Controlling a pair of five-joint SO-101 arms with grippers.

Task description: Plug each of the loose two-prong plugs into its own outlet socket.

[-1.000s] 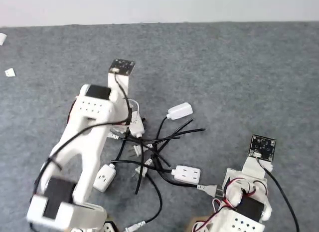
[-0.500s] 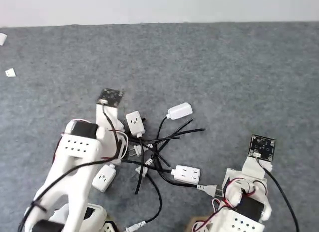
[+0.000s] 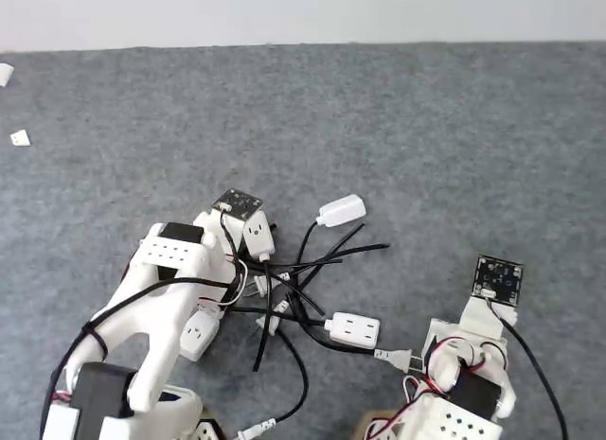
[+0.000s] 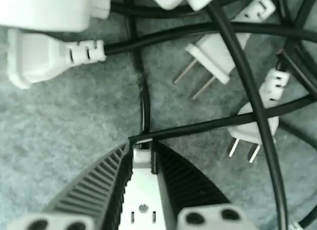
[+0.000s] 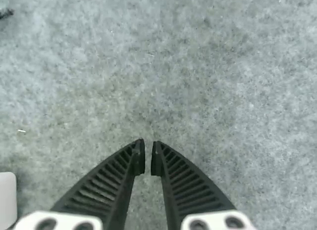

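**A:** What sits nearest the arms?

**B:** The right jaws hang over bare grey surface [image 5: 213, 67]. Their tips are together but for a sliver, with nothing between them. In the high view a loose plug [image 3: 396, 359] on a black cord lies just beside the right arm [image 3: 464, 393].

**A:** And the left jaws?

**B:** They are clamped on a flat white piece [image 4: 142, 183] that shows two slots and a round hole. It looks like a socket face, but I cannot tell for sure. A black cable [image 4: 198, 127] crosses right at their tips.

**A:** What lies beyond the tips?

**B:** A two-prong plug [image 4: 247, 133] lies on the surface under that cable. A second two-prong plug [image 4: 213, 54] lies a little farther on, with its prongs bare. Farther again is a white cord end [image 4: 37, 54] with a ribbed collar.

**A:** What does the view from above show?

**B:** All of it belongs to one tangle of black cords between the arms. A socket block [image 3: 354, 329] lies on the near side of the tangle, and a single socket [image 3: 197, 334] is just beside the left arm [image 3: 161, 298]. A rounded white socket block [image 3: 342, 210] sits at the far edge of the tangle. A small white scrap [image 3: 19, 137] lies well apart, at the far corner on the left arm's side.
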